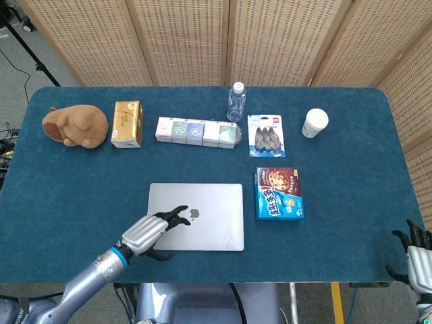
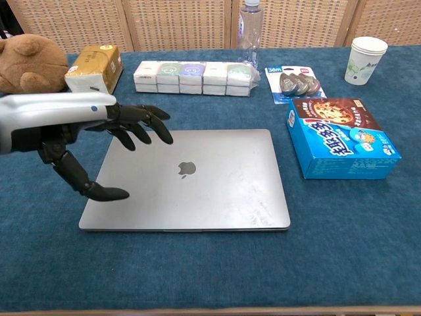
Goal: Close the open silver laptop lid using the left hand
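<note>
The silver laptop [image 1: 199,216] [image 2: 191,181] lies flat on the blue table with its lid down, logo facing up. My left hand [image 1: 152,232] [image 2: 99,135] hovers above the lid's left part with fingers spread, holding nothing; in the chest view it is clearly lifted off the lid. My right hand [image 1: 417,256] shows only at the lower right corner of the head view, off the table's edge, fingers apart and empty.
Right of the laptop lies a blue snack box [image 1: 279,194] [image 2: 341,137]. Along the back stand a plush toy [image 1: 74,125], a gold tissue box [image 1: 127,123], a row of small cartons [image 1: 198,131], a water bottle [image 1: 235,101], a blister pack [image 1: 266,135] and a paper cup [image 1: 314,123].
</note>
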Motion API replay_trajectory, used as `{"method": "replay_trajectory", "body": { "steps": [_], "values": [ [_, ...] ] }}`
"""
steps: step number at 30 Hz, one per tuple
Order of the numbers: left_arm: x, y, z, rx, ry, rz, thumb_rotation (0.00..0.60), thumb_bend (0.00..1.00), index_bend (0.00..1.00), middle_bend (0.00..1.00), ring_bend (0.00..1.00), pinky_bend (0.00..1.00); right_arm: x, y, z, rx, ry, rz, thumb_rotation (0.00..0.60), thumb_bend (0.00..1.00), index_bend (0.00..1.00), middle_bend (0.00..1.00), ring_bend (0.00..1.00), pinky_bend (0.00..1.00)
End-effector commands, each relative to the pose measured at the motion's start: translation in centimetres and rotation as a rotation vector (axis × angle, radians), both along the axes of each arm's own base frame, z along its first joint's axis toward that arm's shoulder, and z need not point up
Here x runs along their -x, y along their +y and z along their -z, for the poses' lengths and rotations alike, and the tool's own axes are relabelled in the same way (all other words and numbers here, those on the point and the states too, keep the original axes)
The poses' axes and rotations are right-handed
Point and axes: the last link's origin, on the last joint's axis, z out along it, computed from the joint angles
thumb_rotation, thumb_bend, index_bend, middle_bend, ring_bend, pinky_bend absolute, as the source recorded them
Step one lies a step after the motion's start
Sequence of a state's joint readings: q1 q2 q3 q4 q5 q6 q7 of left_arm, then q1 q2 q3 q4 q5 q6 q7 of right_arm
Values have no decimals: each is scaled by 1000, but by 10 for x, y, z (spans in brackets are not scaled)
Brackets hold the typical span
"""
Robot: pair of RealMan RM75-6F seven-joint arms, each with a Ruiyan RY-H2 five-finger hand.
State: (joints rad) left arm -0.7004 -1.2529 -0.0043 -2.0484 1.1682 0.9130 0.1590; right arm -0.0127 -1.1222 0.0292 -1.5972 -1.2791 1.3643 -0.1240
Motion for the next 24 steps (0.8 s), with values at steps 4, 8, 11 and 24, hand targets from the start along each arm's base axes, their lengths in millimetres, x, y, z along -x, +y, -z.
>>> {"method": "replay_trajectory", "body": {
  "steps": [4, 8, 11, 24],
  "values": [
    [21, 6, -31, -135, 75, -24, 600, 251, 233, 46, 162, 221, -2, 2, -2, 3, -2, -4, 600, 240, 220, 0, 0, 0],
    [38, 5, -64, -247, 114, -50, 600, 251, 234, 45, 161, 221, -6, 3, -2, 2, 0, -13, 600, 240, 220, 0, 0, 0],
    [46, 2, -84, -312, 131, -55, 600, 250, 240, 46, 161, 221, -6, 4, -2, 3, 1, -12, 600, 240, 220, 0, 0, 0],
    [86, -29, -143, -501, 159, -150, 600, 251, 249, 46, 161, 221, -9, 1, 2, -10, 0, -18, 600, 240, 220, 0, 0, 0]
  ]
}}
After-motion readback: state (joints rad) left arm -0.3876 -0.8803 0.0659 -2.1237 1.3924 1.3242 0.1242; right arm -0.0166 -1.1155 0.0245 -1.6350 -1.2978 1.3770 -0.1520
